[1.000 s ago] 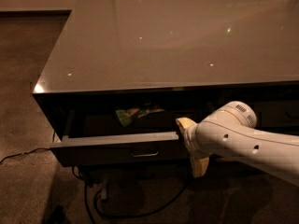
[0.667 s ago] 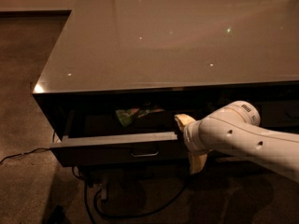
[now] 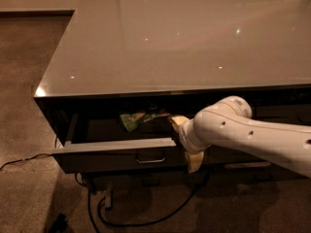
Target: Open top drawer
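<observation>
The top drawer [image 3: 112, 147] stands pulled out from the dark cabinet, its grey rim and inner sides showing. Its small metal bar handle [image 3: 150, 158] sits free at the front's centre. My gripper [image 3: 186, 142] is at the right end of the drawer front, to the right of the handle. It is open: one yellowish finger [image 3: 177, 121] reaches over the rim into the drawer, the other [image 3: 194, 162] hangs in front of the panel. A green packet [image 3: 132, 120] lies inside the drawer at the back.
The cabinet has a wide glossy top [image 3: 184, 38] and a further dark front [image 3: 277, 113] to the right, behind my white arm [image 3: 257, 137]. Black cables [image 3: 146, 217] lie on the carpet under the drawer; one runs off to the left [image 3: 19, 160].
The gripper and wrist have shifted slightly left along the drawer front. The drawer itself has stayed at the same extension.
</observation>
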`<state>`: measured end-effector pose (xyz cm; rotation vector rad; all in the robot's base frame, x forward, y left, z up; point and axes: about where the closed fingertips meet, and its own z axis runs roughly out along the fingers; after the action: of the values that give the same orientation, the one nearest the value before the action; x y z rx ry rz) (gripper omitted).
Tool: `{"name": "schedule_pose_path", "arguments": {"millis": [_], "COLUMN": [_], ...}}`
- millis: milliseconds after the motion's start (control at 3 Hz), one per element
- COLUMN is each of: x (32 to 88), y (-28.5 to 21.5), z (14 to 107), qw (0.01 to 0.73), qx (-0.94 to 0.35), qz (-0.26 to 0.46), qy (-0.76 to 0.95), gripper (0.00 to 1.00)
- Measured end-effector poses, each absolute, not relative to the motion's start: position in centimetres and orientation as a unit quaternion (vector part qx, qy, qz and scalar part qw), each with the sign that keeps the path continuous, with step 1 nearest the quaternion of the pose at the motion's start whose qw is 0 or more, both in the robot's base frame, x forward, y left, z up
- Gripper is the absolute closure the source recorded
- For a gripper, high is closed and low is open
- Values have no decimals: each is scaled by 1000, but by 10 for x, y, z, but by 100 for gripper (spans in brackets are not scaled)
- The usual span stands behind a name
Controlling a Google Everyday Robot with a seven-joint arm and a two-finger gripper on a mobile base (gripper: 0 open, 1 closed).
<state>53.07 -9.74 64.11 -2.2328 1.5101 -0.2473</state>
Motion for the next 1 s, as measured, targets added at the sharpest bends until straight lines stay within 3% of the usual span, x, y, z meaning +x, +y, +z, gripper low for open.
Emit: {"name": "schedule_pose_path", "arguments": {"millis": [1000], "x": [545], "y": [-113], "z": [599], "qw": [120], "qx": [-813], "qz": [-72], "qy": [566], "gripper": [0]}}
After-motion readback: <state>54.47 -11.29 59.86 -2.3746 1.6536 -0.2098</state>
